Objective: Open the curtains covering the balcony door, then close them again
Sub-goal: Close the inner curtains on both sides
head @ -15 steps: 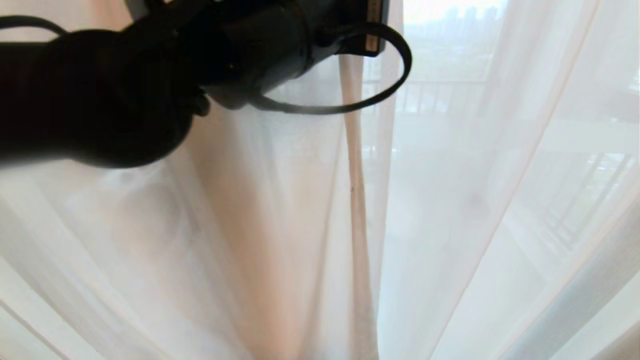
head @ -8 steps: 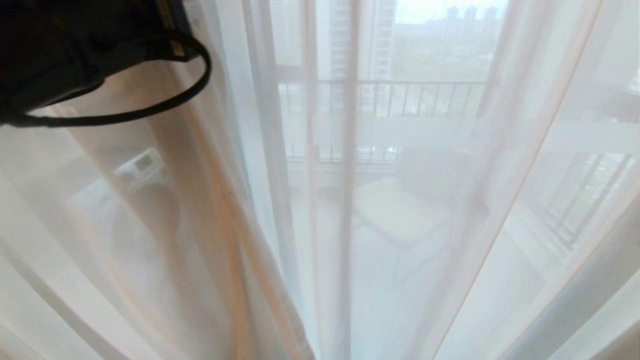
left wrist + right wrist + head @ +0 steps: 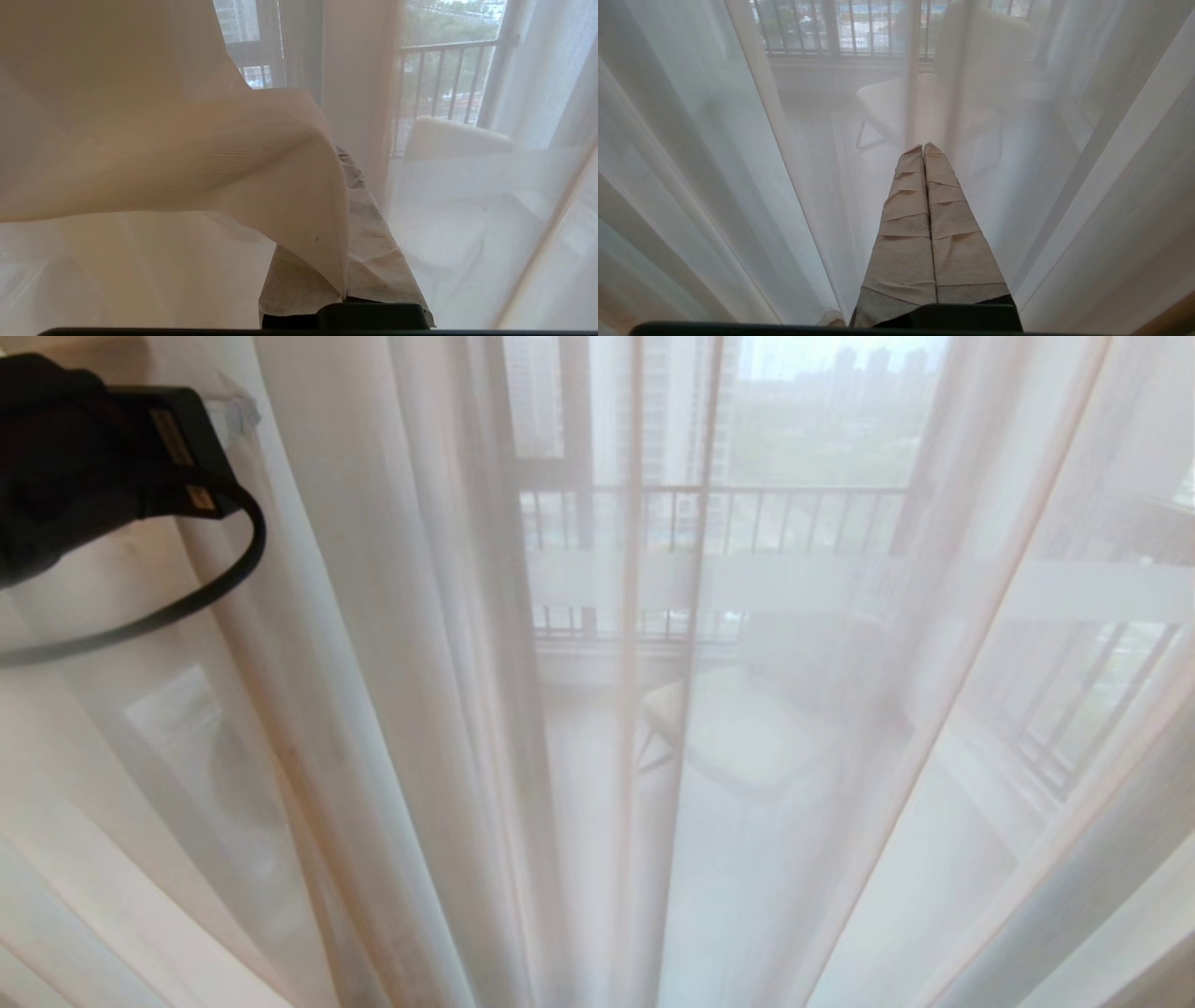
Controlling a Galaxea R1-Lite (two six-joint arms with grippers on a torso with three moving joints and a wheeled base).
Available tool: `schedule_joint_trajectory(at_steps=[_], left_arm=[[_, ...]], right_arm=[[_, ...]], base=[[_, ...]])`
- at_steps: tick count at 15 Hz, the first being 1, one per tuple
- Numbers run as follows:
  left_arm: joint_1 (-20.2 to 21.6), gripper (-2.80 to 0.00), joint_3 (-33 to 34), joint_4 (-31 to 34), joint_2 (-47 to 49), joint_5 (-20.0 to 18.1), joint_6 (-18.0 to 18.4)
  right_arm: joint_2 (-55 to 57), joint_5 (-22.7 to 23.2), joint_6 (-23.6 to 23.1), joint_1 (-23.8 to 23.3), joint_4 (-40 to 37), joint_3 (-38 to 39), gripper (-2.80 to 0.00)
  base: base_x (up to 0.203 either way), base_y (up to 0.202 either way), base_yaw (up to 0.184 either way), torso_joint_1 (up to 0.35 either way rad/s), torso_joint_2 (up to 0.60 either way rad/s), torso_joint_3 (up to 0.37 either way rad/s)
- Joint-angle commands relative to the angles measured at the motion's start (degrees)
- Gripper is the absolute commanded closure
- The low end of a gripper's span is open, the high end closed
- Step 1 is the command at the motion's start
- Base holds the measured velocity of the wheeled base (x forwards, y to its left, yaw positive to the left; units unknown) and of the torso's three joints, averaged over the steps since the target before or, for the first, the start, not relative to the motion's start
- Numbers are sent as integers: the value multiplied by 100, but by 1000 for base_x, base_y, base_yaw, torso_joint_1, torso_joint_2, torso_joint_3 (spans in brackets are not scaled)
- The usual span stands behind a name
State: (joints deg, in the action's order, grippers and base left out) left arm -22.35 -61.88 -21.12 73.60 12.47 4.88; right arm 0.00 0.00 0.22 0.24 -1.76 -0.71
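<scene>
Before me the curtains [image 3: 392, 709] hang as thin, see-through cream-white sheers in long vertical pleats, filling the head view from top to bottom. The folds bunch thicker and warmer in tone toward the left of the frame and fan outward at lower right. In my left wrist view a fold of sheer [image 3: 261, 154] lies draped across the centre of the frame. Behind the fabric the balcony door [image 3: 579, 523] shows dimly at upper centre: glass, dark upright frame, pale horizontal band.
</scene>
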Motion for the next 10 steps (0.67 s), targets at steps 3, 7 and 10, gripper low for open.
schedule_joint_trajectory(at_steps=[3,7,10], left_arm=[[2,-280,63,-15,-65,19,13],[-3,-280,327,-4,-365,24,22],[-16,-280,695,32,-843,9,14]], right_arm=[[9,0,5,2,0,0,0],[9,0,-1,2,0,0,0],[9,0,5,2,0,0,0]], base=[[0,0,0,0,0,0],[0,0,0,0,0,0],[0,0,0,0,0,0]])
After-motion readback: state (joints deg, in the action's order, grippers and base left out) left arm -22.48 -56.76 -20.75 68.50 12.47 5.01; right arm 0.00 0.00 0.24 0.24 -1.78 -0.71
